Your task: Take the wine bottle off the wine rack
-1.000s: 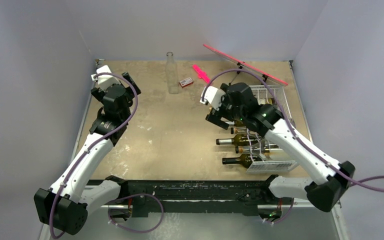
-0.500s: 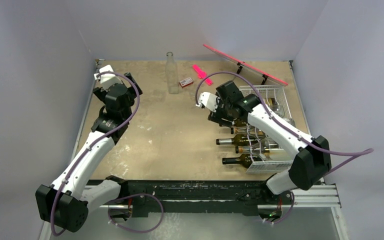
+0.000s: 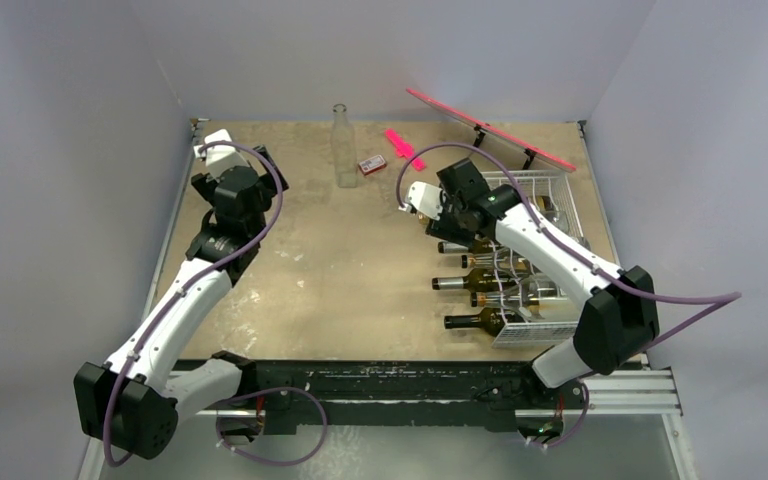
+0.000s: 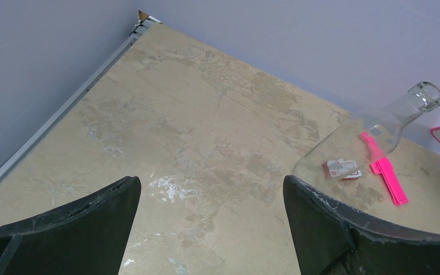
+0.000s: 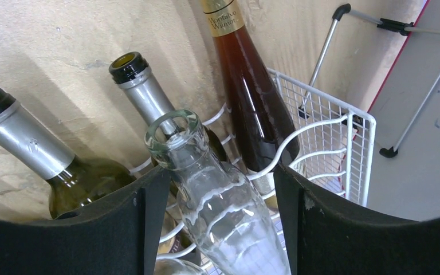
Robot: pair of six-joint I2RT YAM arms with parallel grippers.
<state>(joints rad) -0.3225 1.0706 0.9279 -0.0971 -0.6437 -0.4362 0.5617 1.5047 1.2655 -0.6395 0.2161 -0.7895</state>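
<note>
The white wire wine rack [image 3: 558, 332] [image 5: 346, 143] stands at the right of the table with several bottles lying in its tiers, necks pointing left. My right gripper [image 3: 452, 226] [image 5: 220, 172] is at the rack's far left end, closing on a clear glass wine bottle [image 5: 217, 212]. The bottle's neck lies against the left finger and its widening body lies in the gap between both. The bottle's lower part is hidden. My left gripper [image 3: 258, 166] [image 4: 212, 186] hangs open over bare table at the far left, holding nothing.
In the rack lie an amber bottle [image 5: 252, 97] and two silver-foiled green bottles [image 5: 143, 91] [image 5: 28, 143]. An empty clear bottle [image 3: 343, 148] [image 4: 372, 137] stands at the back, beside a small red box [image 3: 369, 164] and a pink piece [image 3: 400, 147]. A pink board on a stand [image 3: 490, 128] leans behind the rack.
My right gripper has moved toward the far end of the rack and its jaws are closing from wide open onto the clear bottle. The left arm has shifted only slightly.
</note>
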